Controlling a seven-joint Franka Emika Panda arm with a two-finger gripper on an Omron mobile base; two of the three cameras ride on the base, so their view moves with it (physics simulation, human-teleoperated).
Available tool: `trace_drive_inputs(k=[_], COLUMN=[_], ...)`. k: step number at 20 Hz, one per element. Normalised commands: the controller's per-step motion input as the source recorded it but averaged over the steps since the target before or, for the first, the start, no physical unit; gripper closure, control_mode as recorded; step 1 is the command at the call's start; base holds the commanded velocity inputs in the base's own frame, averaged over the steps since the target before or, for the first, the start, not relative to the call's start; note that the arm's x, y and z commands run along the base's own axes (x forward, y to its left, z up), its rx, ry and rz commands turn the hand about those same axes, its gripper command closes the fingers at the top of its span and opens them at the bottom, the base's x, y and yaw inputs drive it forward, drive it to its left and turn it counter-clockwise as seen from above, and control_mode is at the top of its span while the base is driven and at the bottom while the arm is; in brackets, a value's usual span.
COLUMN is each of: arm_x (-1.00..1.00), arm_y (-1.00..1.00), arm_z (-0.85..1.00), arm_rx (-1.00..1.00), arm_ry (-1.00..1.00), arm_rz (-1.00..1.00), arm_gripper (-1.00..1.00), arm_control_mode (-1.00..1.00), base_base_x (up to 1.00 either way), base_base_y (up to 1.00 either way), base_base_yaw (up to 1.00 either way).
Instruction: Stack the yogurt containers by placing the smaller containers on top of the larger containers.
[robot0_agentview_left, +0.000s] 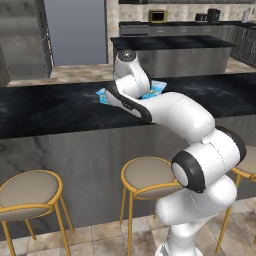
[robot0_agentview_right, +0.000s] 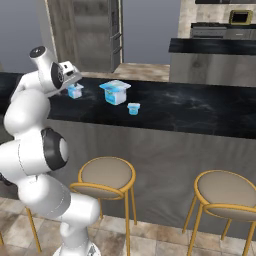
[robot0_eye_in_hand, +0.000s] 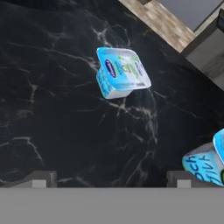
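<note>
Two stools (robot0_agentview_right: 107, 175) nearest, claw (robot0_eye_in_hand: 109, 178) open above counter (robot0_agentview_right: 200, 107), medium cup (robot0_eye_in_hand: 122, 72) ahead, unobstructed.

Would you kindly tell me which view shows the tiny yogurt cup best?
The right base view: the tiny cup stands in plain sight on the counter, right of the biggest cup. In the left base view the arm blocks that area; I cannot identify it in the hand view.

Arm bent fwd, gripper (robot0_eye_in_hand: 111, 178) pointing down, fingers spread wide.
</note>
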Motion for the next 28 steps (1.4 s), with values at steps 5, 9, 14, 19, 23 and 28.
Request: trace_drive_inputs(k=[5,9,14,19,23,28], arm_x=[0.21,0.19,0.18,0.16,0.09,0.1], arm_y=[0.17,0.15,0.04,0.0,0.01,0.06], arm_z=[0.0,0.0,-0.08,-0.21,-0.17,0.0], arm_rx=[0.0,0.0,-0.01,-0.06,-0.03,0.0], arm_ry=[0.0,0.0,0.0,-0.01,0.0,0.0], arm_rz=[0.0,0.0,0.0,0.0,0.0,0.0], arm_gripper=[-1.0,-1.0,-1.0,-1.0,-1.0,-1.0], arm_control_mode=[-1.0,-1.0,-1.0,-1.0,-1.0,-1.0], base_base_x=[0.0,0.0,0.0,0.0,0.0,0.0], base_base_y=[0.0,0.0,0.0,0.0,0.0,0.0], base_base_yaw=[0.0,0.0,0.0,0.0,0.0,0.0])
